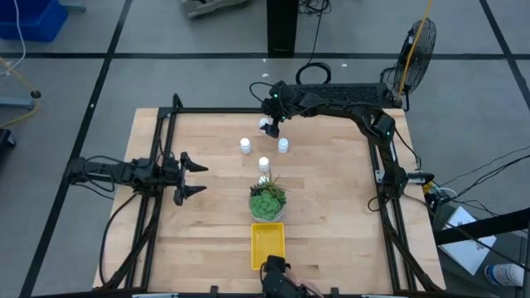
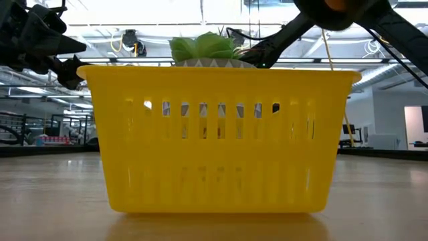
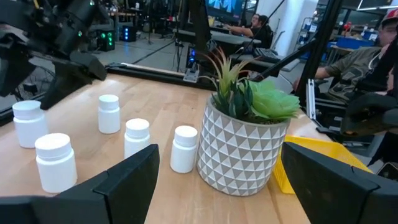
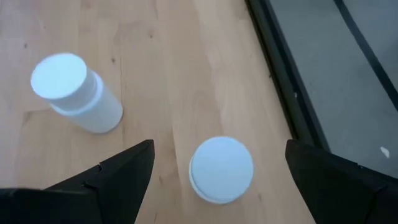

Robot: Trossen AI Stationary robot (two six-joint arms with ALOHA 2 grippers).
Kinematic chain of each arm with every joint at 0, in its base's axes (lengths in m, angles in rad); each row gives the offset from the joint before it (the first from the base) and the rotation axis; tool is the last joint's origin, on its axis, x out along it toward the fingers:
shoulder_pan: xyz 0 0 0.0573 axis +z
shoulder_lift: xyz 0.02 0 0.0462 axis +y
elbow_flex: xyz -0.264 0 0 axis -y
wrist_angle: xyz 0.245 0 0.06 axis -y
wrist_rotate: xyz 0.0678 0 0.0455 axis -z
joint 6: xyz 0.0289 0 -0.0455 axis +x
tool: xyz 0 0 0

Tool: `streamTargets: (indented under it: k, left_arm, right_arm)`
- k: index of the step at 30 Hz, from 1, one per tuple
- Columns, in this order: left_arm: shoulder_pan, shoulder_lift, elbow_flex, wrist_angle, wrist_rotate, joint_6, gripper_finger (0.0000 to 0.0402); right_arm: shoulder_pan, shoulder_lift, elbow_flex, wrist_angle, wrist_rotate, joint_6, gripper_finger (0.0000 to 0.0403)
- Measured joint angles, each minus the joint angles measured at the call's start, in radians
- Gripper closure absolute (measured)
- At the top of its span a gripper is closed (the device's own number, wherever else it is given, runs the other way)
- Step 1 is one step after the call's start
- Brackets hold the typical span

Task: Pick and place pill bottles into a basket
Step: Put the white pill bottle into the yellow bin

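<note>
Several white pill bottles stand upright on the wooden table: (image 1: pixel 245 146), (image 1: pixel 283 146), (image 1: pixel 264 164), and one (image 4: pixel 221 169) below my right gripper (image 1: pixel 269 124). That gripper (image 4: pixel 219 149) hangs open over the far middle of the table. Its fingers stand either side of this bottle's cap without touching it. Another bottle (image 4: pixel 74 93) stands beside it. The yellow basket (image 1: pixel 267 246) sits near the front edge and fills the low view (image 2: pixel 214 134). My left gripper (image 1: pixel 195 178) waits open at the table's left, pointing level toward the bottles (image 3: pixel 137 137).
A potted green plant (image 1: pixel 267 200) in a patterned round pot (image 3: pixel 239 155) stands between the bottles and the basket. A black metal frame (image 1: pixel 166 124) runs along the table's sides and far edge. People sit in the room beyond (image 3: pixel 348 68).
</note>
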Motion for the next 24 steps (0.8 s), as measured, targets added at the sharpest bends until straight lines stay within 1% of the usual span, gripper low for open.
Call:
streamTargets:
  k: [8,17,24]
  left_arm:
    - [0.0,0.03,0.0,0.006,-0.004,-0.007,0.0062]
    - [0.0,0.034,-0.002,0.02,-0.004,-0.006,0.0062]
    - [0.0,0.034,-0.002,0.026,0.0,-0.006,0.0062]
  right_arm:
    - [-0.008,0.005,0.0,-0.023,0.0,-0.001,0.0046]
    - [-0.001,0.005,0.0,-0.028,0.0,-0.002,0.0047]
    - [0.007,0.005,0.0,-0.019,0.0,-0.001,0.0073]
